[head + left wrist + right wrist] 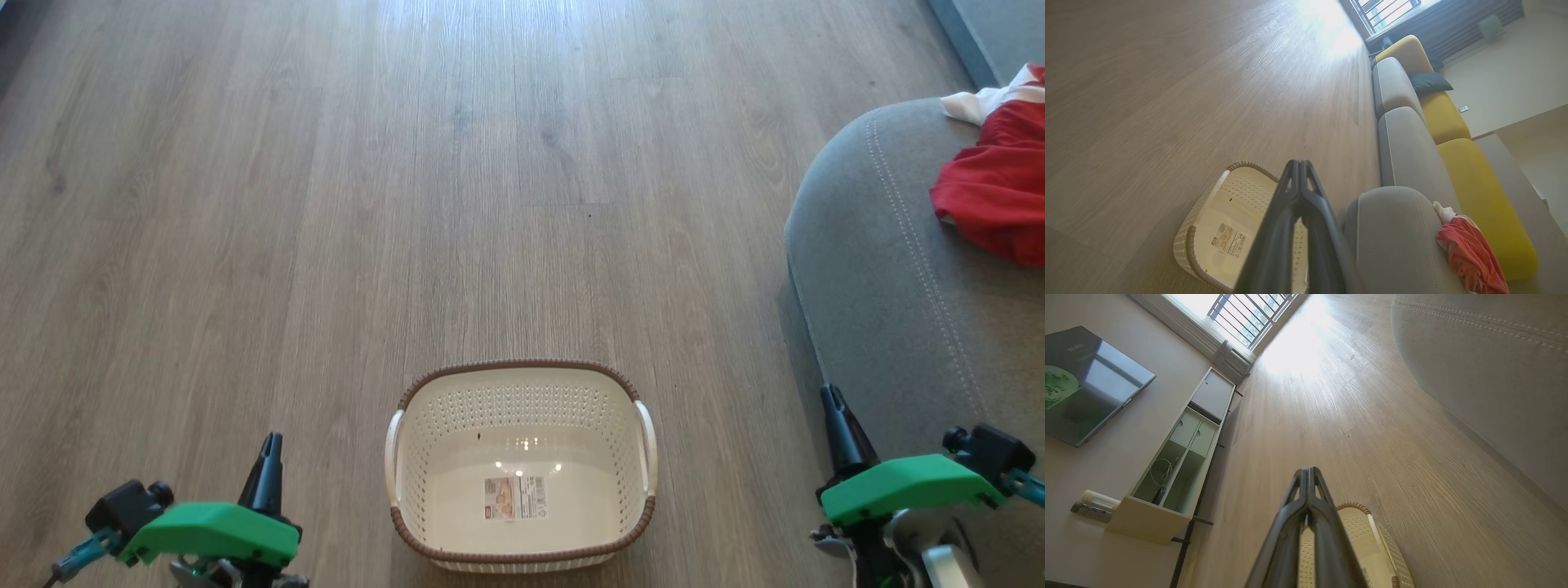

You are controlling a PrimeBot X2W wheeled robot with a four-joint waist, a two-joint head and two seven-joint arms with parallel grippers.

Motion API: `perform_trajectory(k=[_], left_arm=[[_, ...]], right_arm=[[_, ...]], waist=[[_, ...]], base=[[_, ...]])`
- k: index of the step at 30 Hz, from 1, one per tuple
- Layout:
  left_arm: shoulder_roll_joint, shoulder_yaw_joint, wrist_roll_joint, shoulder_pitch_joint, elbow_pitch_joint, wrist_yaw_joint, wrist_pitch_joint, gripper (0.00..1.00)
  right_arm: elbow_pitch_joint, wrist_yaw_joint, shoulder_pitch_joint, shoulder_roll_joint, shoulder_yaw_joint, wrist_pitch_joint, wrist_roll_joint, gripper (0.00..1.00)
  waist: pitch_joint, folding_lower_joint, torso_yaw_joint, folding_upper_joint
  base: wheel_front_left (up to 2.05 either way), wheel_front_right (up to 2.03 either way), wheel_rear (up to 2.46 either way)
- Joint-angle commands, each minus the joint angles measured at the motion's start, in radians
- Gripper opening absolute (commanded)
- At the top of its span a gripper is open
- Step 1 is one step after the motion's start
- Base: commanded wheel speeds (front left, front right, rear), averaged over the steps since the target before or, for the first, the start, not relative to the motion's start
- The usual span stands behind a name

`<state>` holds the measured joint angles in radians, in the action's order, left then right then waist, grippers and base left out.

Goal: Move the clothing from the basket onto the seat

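Left hand: at the lower left of the head view, the left hand [272, 447] has its two long dark fingers pressed together, holding nothing. The tips point up the view, above a green cover [214, 531].
Right hand: at the lower right, the right hand [834, 402] has its fingers together in the same way and holds nothing. In this view its tips overlap the near edge of the seat.
Laundry basket: a cream-white perforated laundry basket [522, 400] with a brown woven-look rim and two side handles stands upright on the floor between the two hands. Its whole bottom shows, with a label sticker [514, 498] in the middle.
Floor: pale wood-look planks make up the floor [392, 212], which runs away from the basket with a bright sheen at the far end.
Seat: a large grey fabric seat [882, 278] with a rounded edge and lines of pale stitching lies to the right of the basket and apart from it.
Clothing: the bright red clothing [996, 192], one piece with white panels, lies crumpled on top of the seat, well away from the basket.
Farther room: the left wrist view shows more grey sofa sections with yellow cushions [1443, 116] behind them, and a barred window [1384, 10] beyond. The right wrist view shows a wall-mounted television [1090, 384] above a low shelf unit [1180, 465].
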<state>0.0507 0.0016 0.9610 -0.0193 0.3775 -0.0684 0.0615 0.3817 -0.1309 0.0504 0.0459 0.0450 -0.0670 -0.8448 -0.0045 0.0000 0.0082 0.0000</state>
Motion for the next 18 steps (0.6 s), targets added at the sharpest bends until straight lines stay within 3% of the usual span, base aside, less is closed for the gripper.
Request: perform_trajectory(k=[1,18], left_arm=[[0.002,0.027,0.030,-0.056,-0.038,-0.008,-0.007,0.00],[0.002,0.050,0.200,-0.065,-0.064,-0.023,-0.053,0.00]], right_arm=[[-0.041,0.000,0.049,0.003,-0.003,0.009,-0.037,0.00],[-0.067,0.000,0.051,0.003,0.017,0.056,-0.236,0.00]], waist=[[0.000,0.0000,0.000,0.0000],[0.002,0.0000,-0.002,0.0000]], base=[[0.00,0.00,0.00],[0.00,0.00,0.00]])
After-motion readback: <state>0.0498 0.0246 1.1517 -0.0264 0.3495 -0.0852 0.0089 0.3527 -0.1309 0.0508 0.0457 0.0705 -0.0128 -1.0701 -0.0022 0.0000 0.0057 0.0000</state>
